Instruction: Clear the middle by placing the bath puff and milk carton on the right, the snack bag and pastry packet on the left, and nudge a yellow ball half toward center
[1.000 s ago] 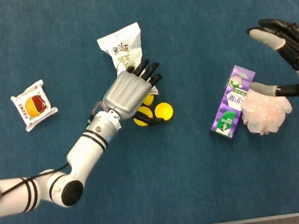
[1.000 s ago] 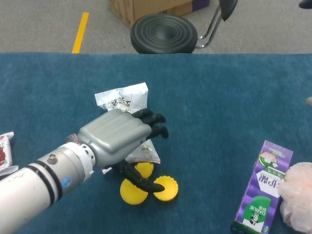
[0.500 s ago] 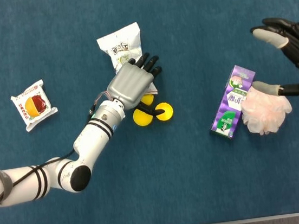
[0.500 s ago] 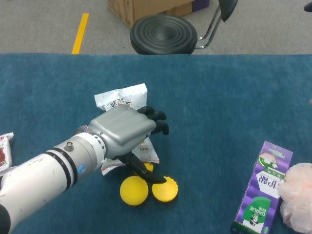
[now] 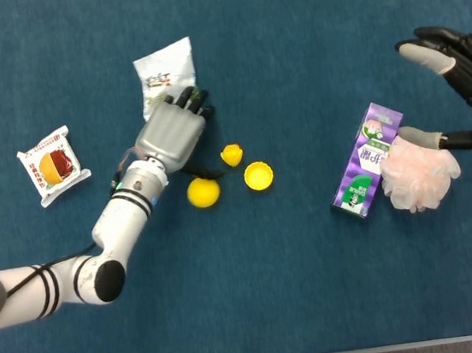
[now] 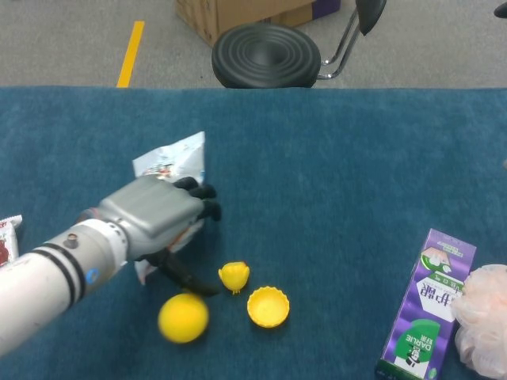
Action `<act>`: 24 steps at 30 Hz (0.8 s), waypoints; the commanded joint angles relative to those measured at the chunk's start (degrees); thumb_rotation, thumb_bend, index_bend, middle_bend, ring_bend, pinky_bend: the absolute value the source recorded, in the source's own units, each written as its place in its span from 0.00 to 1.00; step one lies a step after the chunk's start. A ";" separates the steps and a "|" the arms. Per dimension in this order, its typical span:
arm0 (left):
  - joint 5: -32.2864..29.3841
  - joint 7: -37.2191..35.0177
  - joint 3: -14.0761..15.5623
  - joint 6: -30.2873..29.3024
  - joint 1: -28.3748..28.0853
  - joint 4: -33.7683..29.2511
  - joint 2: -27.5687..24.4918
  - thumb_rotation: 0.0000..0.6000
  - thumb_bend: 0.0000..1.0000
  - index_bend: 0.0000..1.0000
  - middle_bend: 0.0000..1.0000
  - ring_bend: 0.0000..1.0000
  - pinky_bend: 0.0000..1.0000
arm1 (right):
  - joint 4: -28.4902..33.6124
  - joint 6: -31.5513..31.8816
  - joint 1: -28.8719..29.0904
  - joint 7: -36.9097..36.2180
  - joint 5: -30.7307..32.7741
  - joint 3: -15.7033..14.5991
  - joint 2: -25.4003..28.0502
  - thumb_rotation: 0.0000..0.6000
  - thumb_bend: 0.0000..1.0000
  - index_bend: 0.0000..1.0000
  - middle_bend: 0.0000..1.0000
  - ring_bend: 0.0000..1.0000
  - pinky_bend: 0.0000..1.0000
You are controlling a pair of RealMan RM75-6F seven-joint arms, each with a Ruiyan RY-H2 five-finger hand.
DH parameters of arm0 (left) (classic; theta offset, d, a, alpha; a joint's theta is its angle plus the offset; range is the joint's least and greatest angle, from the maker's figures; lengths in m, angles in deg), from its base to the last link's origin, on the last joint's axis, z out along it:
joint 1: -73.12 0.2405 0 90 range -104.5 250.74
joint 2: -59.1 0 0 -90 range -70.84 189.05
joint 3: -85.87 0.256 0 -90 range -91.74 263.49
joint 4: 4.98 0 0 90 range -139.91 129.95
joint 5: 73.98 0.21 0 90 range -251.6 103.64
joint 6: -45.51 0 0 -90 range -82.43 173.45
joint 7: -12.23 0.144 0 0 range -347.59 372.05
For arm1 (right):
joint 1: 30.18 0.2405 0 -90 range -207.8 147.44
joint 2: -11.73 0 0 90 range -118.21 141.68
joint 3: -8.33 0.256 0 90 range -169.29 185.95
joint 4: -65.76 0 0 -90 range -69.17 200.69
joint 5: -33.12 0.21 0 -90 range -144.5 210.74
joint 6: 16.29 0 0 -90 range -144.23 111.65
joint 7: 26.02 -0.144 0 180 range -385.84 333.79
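My left hand [image 5: 172,134] [image 6: 154,218] lies over the lower end of the white snack bag [image 5: 165,71] [image 6: 170,161] and grips it, with the thumb stretched out toward the yellow pieces. Three yellow pieces lie apart: a dome-up ball half [image 5: 203,192] [image 6: 183,317], a small piece [image 5: 232,155] [image 6: 234,275], and a cup-up half [image 5: 258,175] [image 6: 268,306]. The pastry packet [image 5: 54,164] lies far left. The purple milk carton [image 5: 369,160] [image 6: 428,317] and pink bath puff [image 5: 423,174] [image 6: 485,321] lie together on the right. My right hand [image 5: 463,71] hovers open, thumb beside the puff.
The blue cloth table [image 5: 318,287] fills the head view. Behind its far edge stand a black stool [image 6: 266,54] and a cardboard box [image 6: 238,16] on the floor.
My left hand has pulled the snack bag up and to the left, off the yellow pieces. The dome-up half rolled left and toward me, and the three pieces now lie uncovered. The right hand stayed put.
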 commanded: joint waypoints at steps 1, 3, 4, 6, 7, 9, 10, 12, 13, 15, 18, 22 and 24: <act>-1.71 2.20 1.24 -1.98 0.79 -2.54 -2.10 0.37 0.00 0.17 0.07 0.03 0.24 | -0.36 -0.11 0.01 -0.30 0.16 0.01 -0.26 1.00 0.00 0.16 0.27 0.19 0.37; -2.77 3.93 1.74 -3.60 1.03 -4.63 -3.48 0.37 0.00 0.17 0.07 0.03 0.24 | -0.76 -0.30 0.08 -0.56 0.31 0.04 -0.48 1.00 0.00 0.16 0.27 0.19 0.37; -3.18 4.75 1.91 -4.34 1.07 -5.68 -4.10 0.36 0.00 0.17 0.07 0.03 0.24 | -0.91 -0.34 0.11 -0.69 0.37 0.07 -0.58 1.00 0.00 0.16 0.27 0.19 0.37; -3.75 6.72 2.39 -6.28 1.19 -8.18 -5.53 0.36 0.00 0.17 0.07 0.03 0.24 | -1.16 -0.40 0.20 -0.93 0.45 0.15 -0.77 1.00 0.00 0.16 0.27 0.19 0.37; -4.05 7.57 2.64 -7.13 1.28 -9.24 -6.09 0.36 0.00 0.17 0.07 0.03 0.24 | -1.23 -0.39 0.24 -0.98 0.44 0.19 -0.81 1.00 0.00 0.16 0.27 0.19 0.37; -5.40 9.90 3.26 -8.92 1.38 -11.70 -7.33 0.36 0.00 0.17 0.07 0.03 0.24 | -1.29 -0.35 0.32 -1.07 0.39 0.26 -0.90 1.00 0.00 0.16 0.27 0.19 0.37; -6.11 10.97 3.51 -9.62 1.35 -12.68 -7.79 0.36 0.00 0.17 0.07 0.03 0.24 | -1.29 -0.34 0.37 -1.10 0.37 0.30 -0.94 1.00 0.00 0.16 0.27 0.19 0.37; -8.13 13.45 3.97 -11.25 1.23 -14.71 -8.61 0.36 0.00 0.17 0.07 0.03 0.24 | -1.19 -0.30 0.43 -1.07 0.23 0.30 -1.05 1.00 0.00 0.16 0.27 0.19 0.37; -9.02 14.33 4.07 -11.83 1.16 -15.47 -8.85 0.36 0.00 0.17 0.07 0.03 0.24 | -1.14 -0.28 0.46 -1.04 0.16 0.29 -1.10 1.00 0.00 0.16 0.27 0.19 0.37; -10.27 15.38 4.01 -12.65 1.00 -16.67 -9.17 0.36 0.00 0.17 0.07 0.03 0.24 | -1.11 -0.33 0.53 -0.97 0.12 0.30 -1.19 1.00 0.00 0.16 0.27 0.19 0.37; -9.90 15.70 3.26 -13.42 0.50 -18.11 -9.63 0.36 0.00 0.17 0.07 0.03 0.25 | -1.14 -0.30 0.55 -1.11 0.24 0.38 -1.38 1.00 0.00 0.16 0.27 0.19 0.37; -6.99 15.68 1.96 -13.87 -0.61 -19.64 -10.05 0.36 0.00 0.17 0.08 0.03 0.25 | -1.19 -0.17 0.51 -1.20 0.29 0.41 -1.53 1.00 0.00 0.16 0.27 0.19 0.37; -5.22 15.48 1.43 -13.73 -1.19 -19.69 -10.04 0.37 0.00 0.17 0.08 0.03 0.25 | -1.29 -0.15 0.54 -1.48 0.41 0.49 -1.61 1.00 0.00 0.16 0.27 0.19 0.37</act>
